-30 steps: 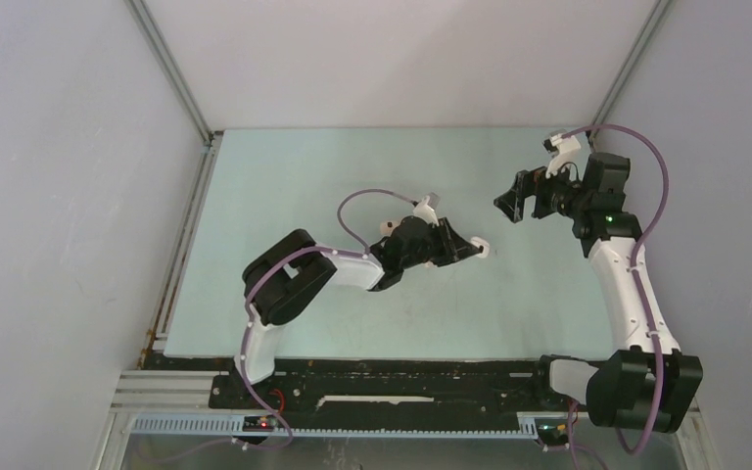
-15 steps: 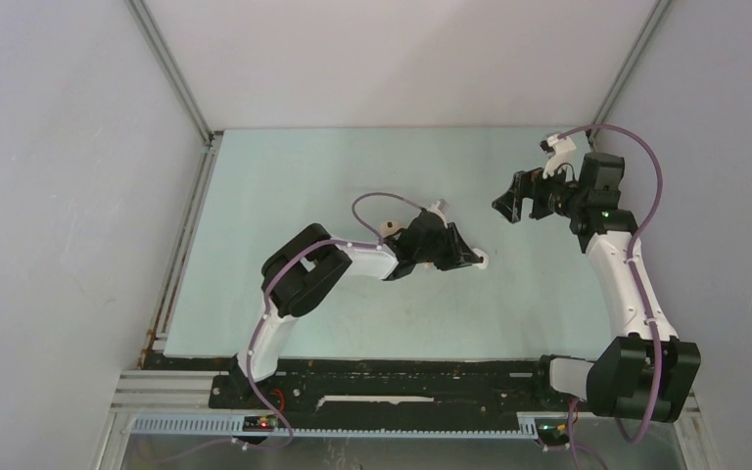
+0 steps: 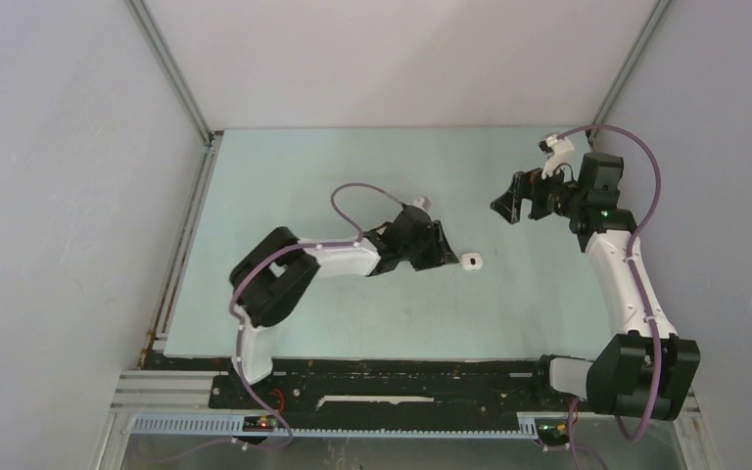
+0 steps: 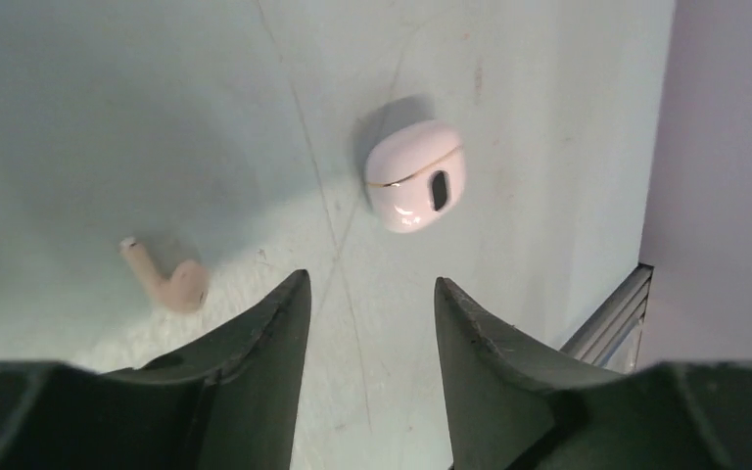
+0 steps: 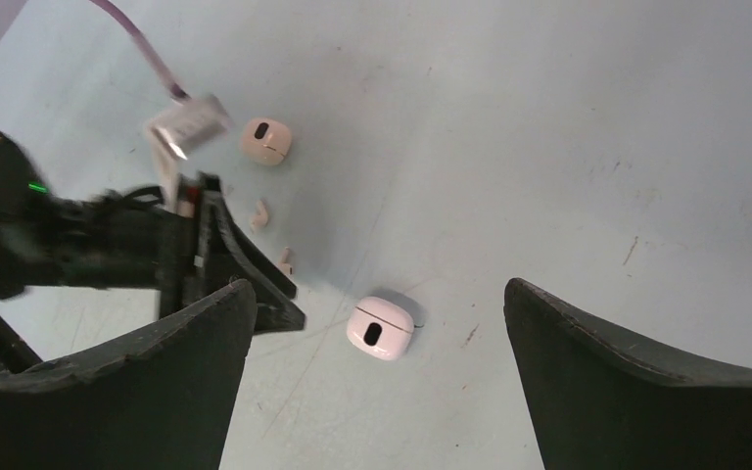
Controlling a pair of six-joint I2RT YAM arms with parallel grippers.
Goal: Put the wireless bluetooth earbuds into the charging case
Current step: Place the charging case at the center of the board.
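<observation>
Nearest the arm bases and just left of the white charging case (image 3: 470, 261): the left gripper (image 4: 370, 286), low over the pale green table (image 3: 284, 176). Fingers (image 4: 264, 333) parted, only bare table in the gap, nothing gripped. Tips aimed at the case and stopping just short of it, no contact.

The case itself lying on the table, lid shut, with a thin seam and a dark oval mark on the upturned face. Free of both grippers, a small shadow under it.

To one side of the case, close beside the left gripper's finger: a tan earbud (image 4: 168, 279), flat on the table with its stem pointing away from the case. Outside the case, clearly apart from it. A little farther from the case on that same side: a second tan earbud (image 5: 259, 212), also loose on the table. Farther again along the same line: a tan charging case (image 5: 265, 140), shut as well, well apart from the white one.

Beyond the white case, toward the far right of the table: the right gripper (image 5: 377, 286), raised well above the surface and looking down on the case. Fingers spread wide, nothing between them, touching nothing.
</observation>
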